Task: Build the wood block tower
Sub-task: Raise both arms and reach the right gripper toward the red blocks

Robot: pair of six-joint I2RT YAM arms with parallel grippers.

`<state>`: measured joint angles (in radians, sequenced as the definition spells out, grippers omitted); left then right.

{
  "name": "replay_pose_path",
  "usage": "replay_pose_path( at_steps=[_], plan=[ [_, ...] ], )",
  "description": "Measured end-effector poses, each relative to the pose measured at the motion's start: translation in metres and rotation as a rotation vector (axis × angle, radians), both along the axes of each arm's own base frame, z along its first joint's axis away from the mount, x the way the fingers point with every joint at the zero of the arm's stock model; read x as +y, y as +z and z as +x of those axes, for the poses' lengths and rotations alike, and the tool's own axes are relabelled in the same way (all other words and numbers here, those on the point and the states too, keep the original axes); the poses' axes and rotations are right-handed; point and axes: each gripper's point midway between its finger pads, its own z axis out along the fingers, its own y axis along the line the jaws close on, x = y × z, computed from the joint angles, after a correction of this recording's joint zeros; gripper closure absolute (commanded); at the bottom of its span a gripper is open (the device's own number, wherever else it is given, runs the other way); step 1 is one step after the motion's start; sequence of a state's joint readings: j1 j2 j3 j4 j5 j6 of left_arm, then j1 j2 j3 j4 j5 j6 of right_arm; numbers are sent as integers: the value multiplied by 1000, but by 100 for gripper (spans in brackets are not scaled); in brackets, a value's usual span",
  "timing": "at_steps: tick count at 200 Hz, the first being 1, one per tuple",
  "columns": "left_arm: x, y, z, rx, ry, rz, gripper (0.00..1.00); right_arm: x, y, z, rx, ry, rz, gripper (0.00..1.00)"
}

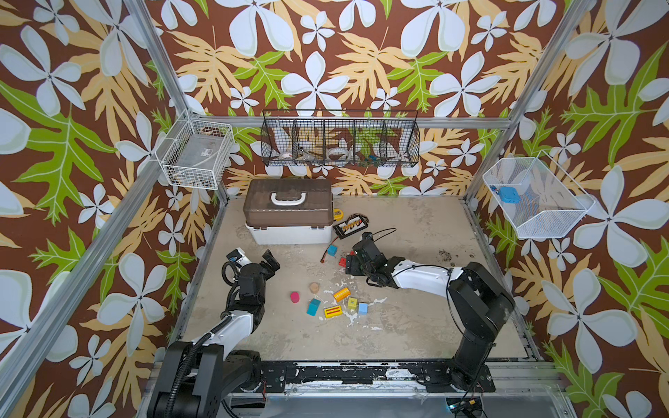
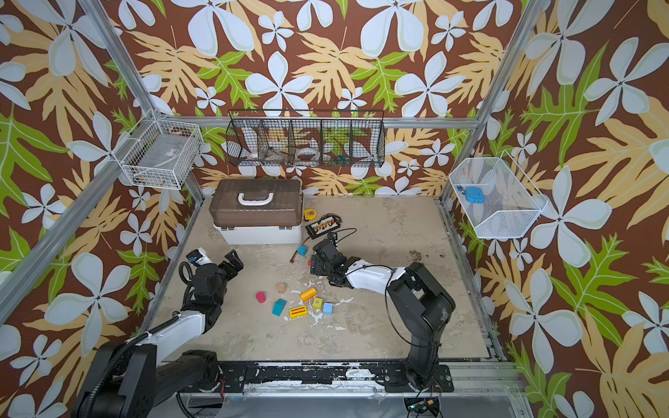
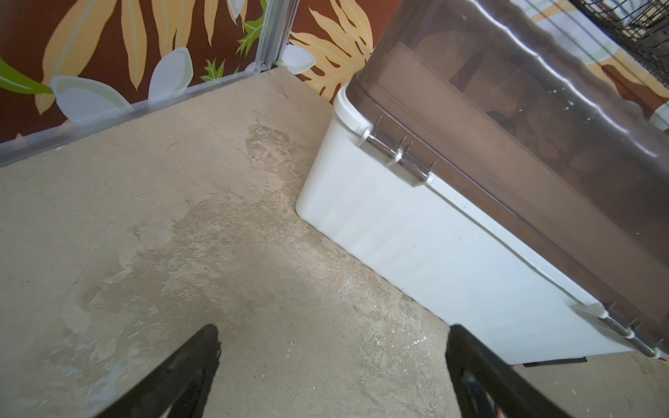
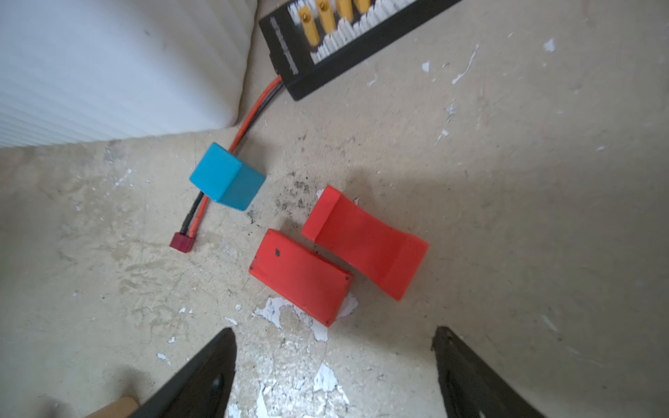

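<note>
In both top views the blocks lie singly on the desk [image 1: 398, 325], in two loose groups. Toward the front middle are a pink cylinder [image 1: 295, 296], a tan cylinder [image 1: 314, 287], a teal block [image 1: 313, 307], an orange block [image 1: 341, 294], a yellow striped block [image 1: 333, 311], a yellow cube [image 1: 352, 303] and a pale blue cube [image 1: 362, 308]. Farther back, a blue cube [image 1: 332, 249] and the red blocks [image 1: 342, 261] lie near the front right corner of a white case [image 1: 289, 210] with a brown lid. A black connector board [image 1: 349, 227] sits just right of the case. The right gripper [image 1: 349, 267] hangs low just beside the red blocks. The left gripper [image 1: 271, 261] is well apart from every block, in front of the case's left part.

In the left wrist view, the left gripper's fingers [image 3: 202, 358] stand wide apart with only bare desk between them. The case's white wall is near one finger.

In the right wrist view, the right gripper's fingers [image 4: 217, 365] stand wide apart and hold nothing. Ahead of them a red flat block [image 4: 300, 277] and a red arch block [image 4: 365, 242] lie side by side, nearly touching. The blue cube [image 4: 228, 177] rests on the red-and-black wire [image 4: 249, 119] that runs from the connector board [image 4: 289, 47] to a dark red plug [image 4: 182, 242].
</note>
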<state>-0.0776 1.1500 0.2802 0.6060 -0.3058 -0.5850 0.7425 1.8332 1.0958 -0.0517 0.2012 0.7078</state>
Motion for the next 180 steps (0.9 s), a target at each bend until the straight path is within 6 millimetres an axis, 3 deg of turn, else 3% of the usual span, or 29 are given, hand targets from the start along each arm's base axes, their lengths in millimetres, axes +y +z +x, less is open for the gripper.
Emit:
replay_pose_path(
  at_steps=[81, 180],
  plan=[
    [-2, -1, 6, 15, -8, -1, 1, 11, -23, 12, 50, -25, -99, 16],
    [-2, -3, 6, 21, -8, 0, 1, 32, -36, 26, 66, -10, -117, 21]
  ],
)
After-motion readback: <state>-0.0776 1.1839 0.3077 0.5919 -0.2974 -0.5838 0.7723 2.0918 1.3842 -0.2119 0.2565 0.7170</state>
